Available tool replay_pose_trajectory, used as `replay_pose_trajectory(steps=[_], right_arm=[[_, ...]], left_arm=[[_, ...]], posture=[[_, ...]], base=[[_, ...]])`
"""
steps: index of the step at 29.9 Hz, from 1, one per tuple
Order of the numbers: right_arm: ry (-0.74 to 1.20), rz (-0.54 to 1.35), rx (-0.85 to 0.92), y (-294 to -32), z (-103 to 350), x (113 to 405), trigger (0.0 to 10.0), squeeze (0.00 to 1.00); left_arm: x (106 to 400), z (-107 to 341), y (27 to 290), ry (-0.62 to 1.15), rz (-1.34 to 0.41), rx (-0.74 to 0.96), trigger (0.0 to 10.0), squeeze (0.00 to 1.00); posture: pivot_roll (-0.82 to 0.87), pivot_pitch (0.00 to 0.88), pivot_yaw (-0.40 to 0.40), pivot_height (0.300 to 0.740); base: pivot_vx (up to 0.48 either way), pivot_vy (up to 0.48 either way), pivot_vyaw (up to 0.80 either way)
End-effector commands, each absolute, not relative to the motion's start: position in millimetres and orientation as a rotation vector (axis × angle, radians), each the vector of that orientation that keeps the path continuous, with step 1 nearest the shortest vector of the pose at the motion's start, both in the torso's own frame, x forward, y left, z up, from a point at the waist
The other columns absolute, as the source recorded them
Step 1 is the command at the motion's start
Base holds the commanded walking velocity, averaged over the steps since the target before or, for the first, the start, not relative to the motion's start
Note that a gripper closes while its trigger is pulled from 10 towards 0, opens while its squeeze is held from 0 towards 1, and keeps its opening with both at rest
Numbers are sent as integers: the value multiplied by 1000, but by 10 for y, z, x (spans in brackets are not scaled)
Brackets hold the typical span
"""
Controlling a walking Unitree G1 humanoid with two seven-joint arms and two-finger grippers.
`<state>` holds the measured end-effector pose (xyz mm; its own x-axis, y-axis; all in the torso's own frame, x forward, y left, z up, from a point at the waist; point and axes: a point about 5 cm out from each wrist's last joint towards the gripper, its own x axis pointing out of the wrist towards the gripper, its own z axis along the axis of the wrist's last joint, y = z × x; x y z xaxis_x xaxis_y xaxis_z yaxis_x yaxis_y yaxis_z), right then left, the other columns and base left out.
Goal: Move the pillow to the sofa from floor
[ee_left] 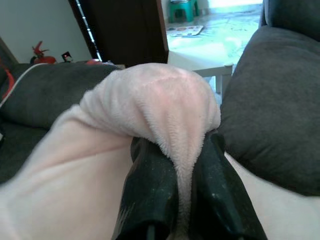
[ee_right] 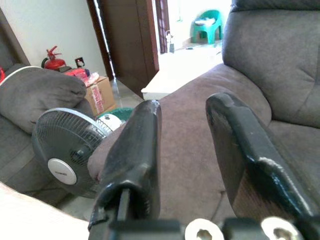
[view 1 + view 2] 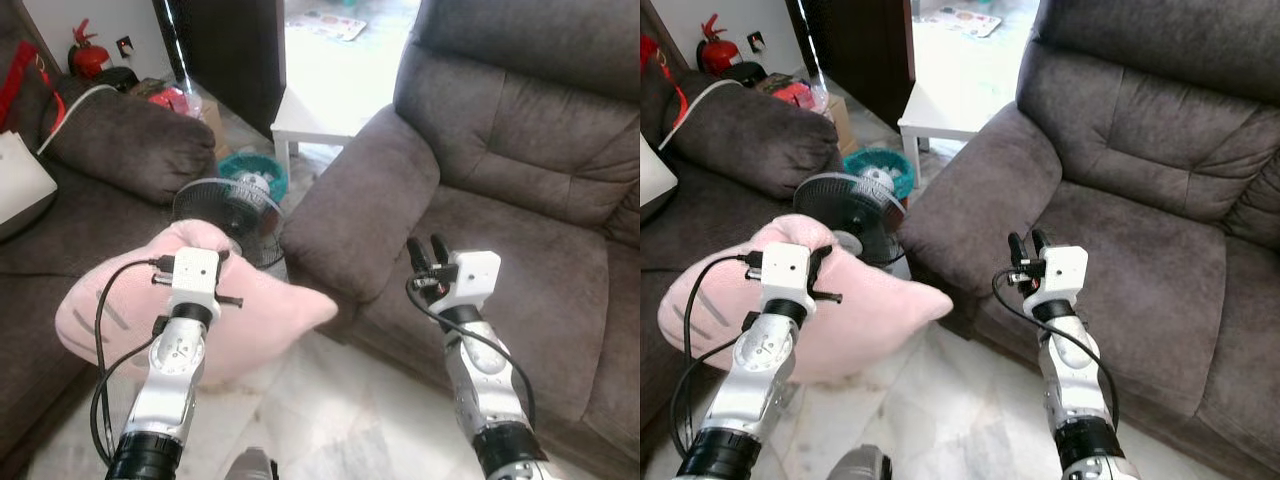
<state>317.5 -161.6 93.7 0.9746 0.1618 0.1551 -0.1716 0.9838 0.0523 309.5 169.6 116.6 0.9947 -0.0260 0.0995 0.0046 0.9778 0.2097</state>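
Pinching pink pillow [image 3: 260, 320], left fingers [image 1: 150, 185].

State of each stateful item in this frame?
Pink pillow: lifted off the floor, not yet on the sofa.
Left gripper: shut, pinching the pillow's edge.
Right gripper: open, holding nothing.
Grey sofa: seat bare.
Floor fan: upright between the sofas.

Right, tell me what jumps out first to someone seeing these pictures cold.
The pink pillow grabs the eye: held up off the floor, a fold of its plush pinched in the left pincer, between the two dark sofas. Behind it, a grey fan stands on the floor in the gap. The right pincer hangs open and empty over the seat of the sofa on the right.
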Motion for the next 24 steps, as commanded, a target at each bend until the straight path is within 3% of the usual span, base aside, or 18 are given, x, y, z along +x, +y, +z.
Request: replay_pose_trajectory(steps=[1, 17, 21, 24], right_arm=[[-148, 166, 75, -1617, 930, 3172, 10000, 0], [-117, 156, 55, -1635, 890, 3181, 10000, 0], [-63, 219, -94, -1663, 867, 3206, 10000, 0], [94, 253, -273, -1747, 751, 3257, 10000, 0]], left_arm=[[3134, 1394, 1628, -204, -43, 203, 10000, 0], [3114, 1380, 1443, -191, -187, 171, 10000, 0], [3124, 1401, 1428, -188, -217, 173, 10000, 0], [3124, 1365, 1411, -155, -280, 190, 10000, 0]], posture=[[189, 79, -29, 740], [191, 59, -20, 740], [193, 58, -20, 740], [186, 60, -22, 740]], base=[[0, 0, 0], [0, 0, 0], [0, 0, 0], [0, 0, 0]])
